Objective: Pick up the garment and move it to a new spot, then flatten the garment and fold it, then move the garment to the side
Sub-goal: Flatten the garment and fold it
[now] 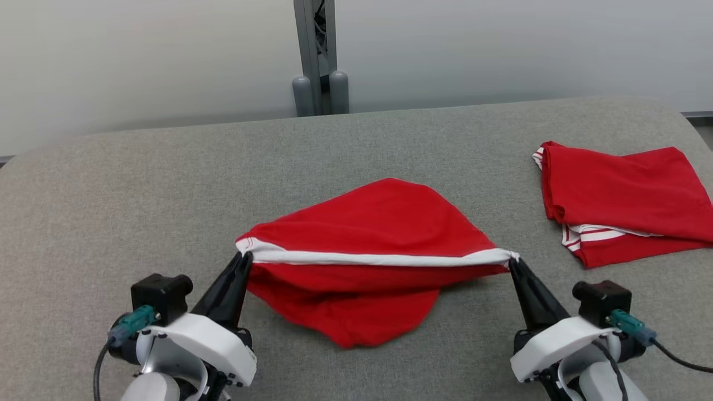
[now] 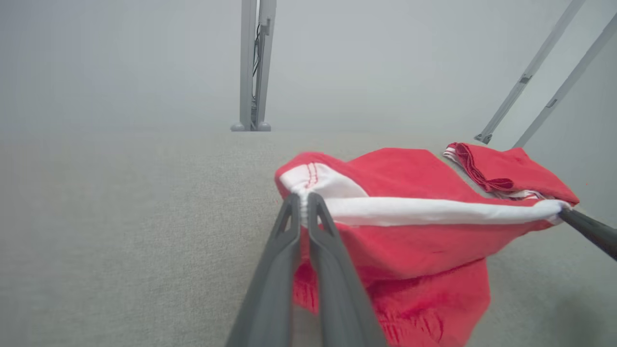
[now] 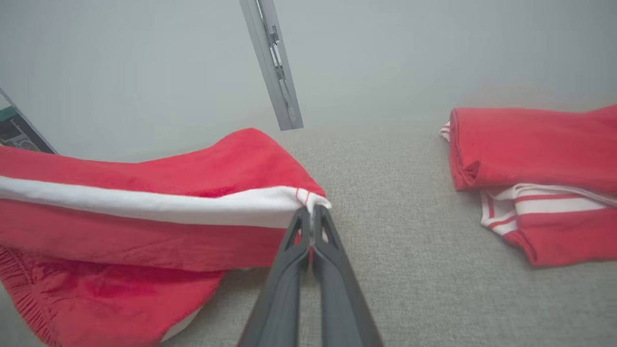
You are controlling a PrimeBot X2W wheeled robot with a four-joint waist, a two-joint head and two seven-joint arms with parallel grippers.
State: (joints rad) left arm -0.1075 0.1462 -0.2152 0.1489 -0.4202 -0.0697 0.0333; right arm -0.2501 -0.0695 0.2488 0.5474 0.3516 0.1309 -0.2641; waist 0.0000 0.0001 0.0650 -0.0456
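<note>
Both pairs of my fingers are pinched together on the garment. My left fingers hold the left end of its white band, and my right fingers hold the right end. The band is drawn almost straight between them, just above the grey worktop, near my edge and about midway across. Red cloth mounds up behind the band, and a loose flap hangs in front of it with its lower edge lying on the worktop.

What worries me is how little I have hold of: only the very corner of the band at each tip. If I spread my arms further or lift sharply, I judge one corner could slide out — then the cloth would swing from one end and drop in a heap. The hanging flap could also drag, bunch or tuck under itself as I carry it, and it would not lie flat. A second red garment lies folded to my right, well apart, but a careless sweep that way could ruffle it.

My forearms come in low from the near edge, wrists roughly level. Both pairs of fingers slant up and inward towards each other, tips at much the same height.
</note>
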